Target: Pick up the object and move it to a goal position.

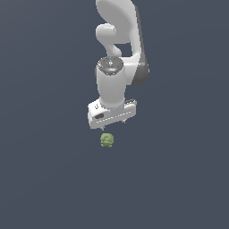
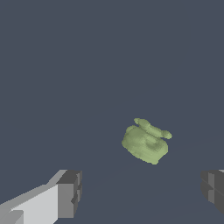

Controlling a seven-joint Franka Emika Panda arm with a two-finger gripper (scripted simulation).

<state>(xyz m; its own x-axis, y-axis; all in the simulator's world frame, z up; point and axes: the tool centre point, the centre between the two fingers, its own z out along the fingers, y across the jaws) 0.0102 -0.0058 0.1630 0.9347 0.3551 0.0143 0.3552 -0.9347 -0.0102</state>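
The object [image 1: 106,140] is a small lumpy olive-green blob lying on the dark grey floor, just below the white arm's hand in the exterior view. My gripper [image 1: 112,123] hangs above it, apart from it, and only the short finger stubs show under the hand. In the wrist view the object [image 2: 145,141] lies ahead of the two dark grey fingertips [image 2: 70,194], which stand wide apart with nothing between them. My gripper [image 2: 142,192] is open and the object is outside its grasp.
A flat dark grey floor [image 1: 44,179] fills both views. The white arm [image 1: 118,49] rises toward the upper edge of the exterior view.
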